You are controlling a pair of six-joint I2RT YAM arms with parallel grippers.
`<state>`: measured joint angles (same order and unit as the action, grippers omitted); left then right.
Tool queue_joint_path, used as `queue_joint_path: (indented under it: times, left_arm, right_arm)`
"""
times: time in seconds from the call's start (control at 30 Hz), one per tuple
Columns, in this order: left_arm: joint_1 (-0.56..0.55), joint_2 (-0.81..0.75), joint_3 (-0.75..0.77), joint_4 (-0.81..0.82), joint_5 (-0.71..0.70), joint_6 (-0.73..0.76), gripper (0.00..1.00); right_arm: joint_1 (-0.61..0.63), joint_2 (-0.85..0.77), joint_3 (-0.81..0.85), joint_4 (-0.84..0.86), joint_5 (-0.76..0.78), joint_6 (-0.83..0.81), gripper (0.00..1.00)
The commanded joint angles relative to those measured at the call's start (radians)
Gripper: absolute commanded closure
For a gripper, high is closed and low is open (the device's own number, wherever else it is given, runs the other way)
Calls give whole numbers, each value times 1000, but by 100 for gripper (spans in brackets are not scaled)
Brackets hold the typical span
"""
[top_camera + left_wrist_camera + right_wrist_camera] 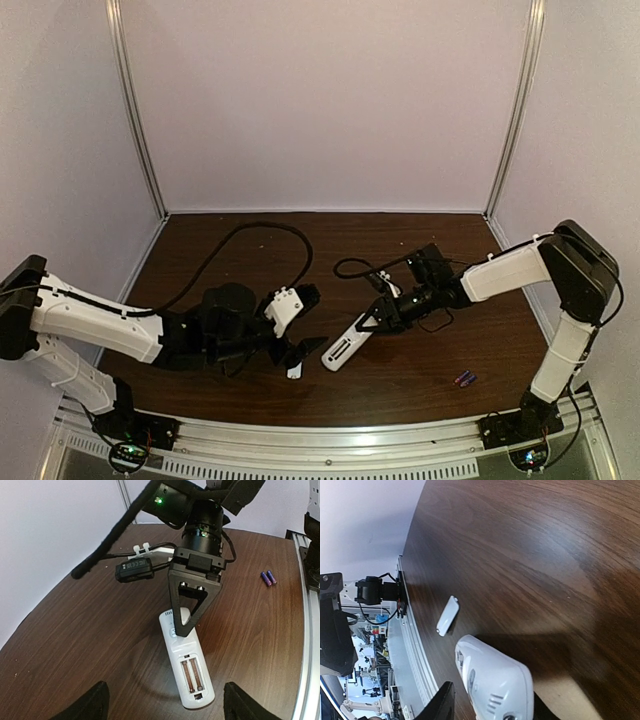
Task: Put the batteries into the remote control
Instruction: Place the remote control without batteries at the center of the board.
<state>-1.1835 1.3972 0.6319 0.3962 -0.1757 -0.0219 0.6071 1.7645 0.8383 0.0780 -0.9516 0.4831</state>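
The white remote control (344, 346) is tilted back side up with its far end raised off the brown table, its empty battery bay (192, 674) showing two bare slots. My right gripper (376, 320) straddles the remote's far end (495, 680). Its jaws are open, with a gap showing beside one finger (442, 702). My left gripper (166, 685) hovers wide open just short of the remote's near end, holding nothing. Two batteries (465, 378) lie side by side on the table to the right, also in the left wrist view (268, 577), apart from both grippers.
A small white cover piece (294, 370) lies near the front edge beside my left gripper; the right wrist view shows it too (447, 616). A black cable (262, 232) loops over the table's back half. A metal rail (330, 440) runs along the front edge.
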Motion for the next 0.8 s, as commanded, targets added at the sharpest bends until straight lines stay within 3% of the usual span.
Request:
queue_joint_path:
  times: [0.0, 0.37, 0.53, 0.77]
  left_arm:
    - [11, 28, -8, 37, -48, -21, 20]
    - [16, 103, 29, 64, -18, -1, 20]
    - [16, 125, 48, 102, -20, 12, 20]
    - [17, 122, 18, 181, -24, 12, 19]
  right_arm:
    - [-28, 22, 62, -137, 89, -98, 55]
    - [-37, -26, 83, -245, 298, -147, 29]
    - [-53, -217, 53, -375, 496, -128, 22]
    - [-46, -553, -47, -650, 729, 72, 24]
